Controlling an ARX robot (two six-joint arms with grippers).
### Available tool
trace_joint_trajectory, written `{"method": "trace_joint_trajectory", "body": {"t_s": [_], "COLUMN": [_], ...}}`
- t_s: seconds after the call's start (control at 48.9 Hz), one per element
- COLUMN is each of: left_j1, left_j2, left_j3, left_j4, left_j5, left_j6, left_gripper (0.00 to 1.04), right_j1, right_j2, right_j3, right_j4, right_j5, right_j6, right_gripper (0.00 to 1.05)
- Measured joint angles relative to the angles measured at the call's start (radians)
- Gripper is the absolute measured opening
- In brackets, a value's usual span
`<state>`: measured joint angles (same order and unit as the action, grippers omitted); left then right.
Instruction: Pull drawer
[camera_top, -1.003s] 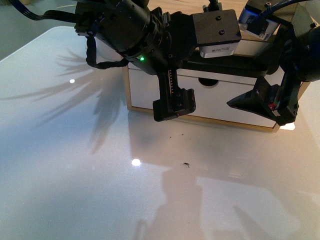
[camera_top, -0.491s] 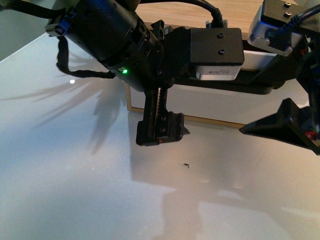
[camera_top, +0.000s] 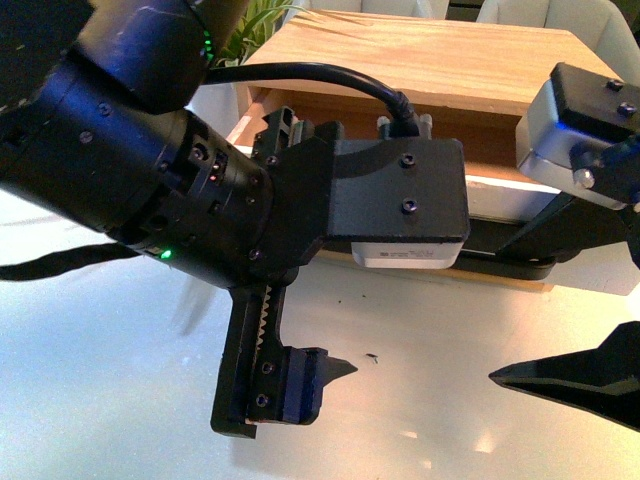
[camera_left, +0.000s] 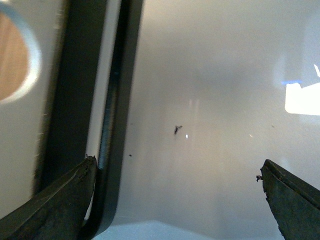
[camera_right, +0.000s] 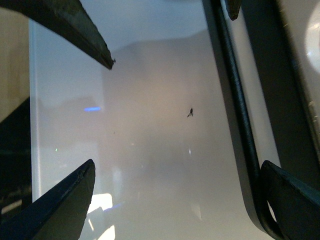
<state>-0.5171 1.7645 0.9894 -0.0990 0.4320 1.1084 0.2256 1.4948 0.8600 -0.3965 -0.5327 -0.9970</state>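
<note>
The drawer's white front (camera_left: 20, 150) shows its half-round notch (camera_left: 12, 60) with wood behind it. Its long black bar handle (camera_left: 112, 120) runs along the front, and also appears as the handle (camera_right: 239, 115) and the handle (camera_top: 505, 266). My left gripper (camera_left: 177, 172) is open: one fingertip (camera_left: 75, 187) touches the bar near its end, the other hangs over the table. My right gripper (camera_right: 175, 172) is open too, with one finger (camera_right: 287, 200) against the bar's other end. The drawer stands out from the wooden cabinet (camera_top: 430, 50).
A glossy white table (camera_top: 420, 400) carries the cabinet and has a small dark speck (camera_top: 373, 357) on it. My bulky left arm (camera_top: 150, 190) fills the near left. White chair backs (camera_top: 540, 12) and a green plant (camera_top: 262, 18) stand behind the cabinet.
Both arms have come toward the camera, and the handle and white front have come with them. The cabinet's top and an opening under it now show.
</note>
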Motion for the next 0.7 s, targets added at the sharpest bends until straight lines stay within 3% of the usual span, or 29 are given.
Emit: {"method": "trace_joint_trajectory", "body": {"t_s": [0.225,0.368,0.491,0.696], "left_j1": [-0.013,-0.005,0.041,0.116], "left_j2": [-0.240,-0.400,-0.607,-0.986], "left_j3": [-0.204,-0.329,-0.462,-0.685], "left_j4": [0.320,0.492,0.644,0.541], "left_j5": [0.025,-0.048,-0.177,-0.367], "left_j6": [-0.227,-0.390,-0.610,-0.850], "left_gripper": [0.97,0.97,0.97,0.97], "right_j1": [-0.058,-0.109,-0.157,-0.248], "right_j2": [-0.233,-0.378,-0.560,-0.901], "right_j3": [-0.157,-0.279,-0.423,-0.577], "right_j4": [0.253,0.470,0.641,0.585], "right_j5": [-0.060,-0.010,0.104,0.269], "right_j6": [0.234,0.420,0.624,0.853], "right_gripper": [0.96,0.96,0.96,0.96]}}
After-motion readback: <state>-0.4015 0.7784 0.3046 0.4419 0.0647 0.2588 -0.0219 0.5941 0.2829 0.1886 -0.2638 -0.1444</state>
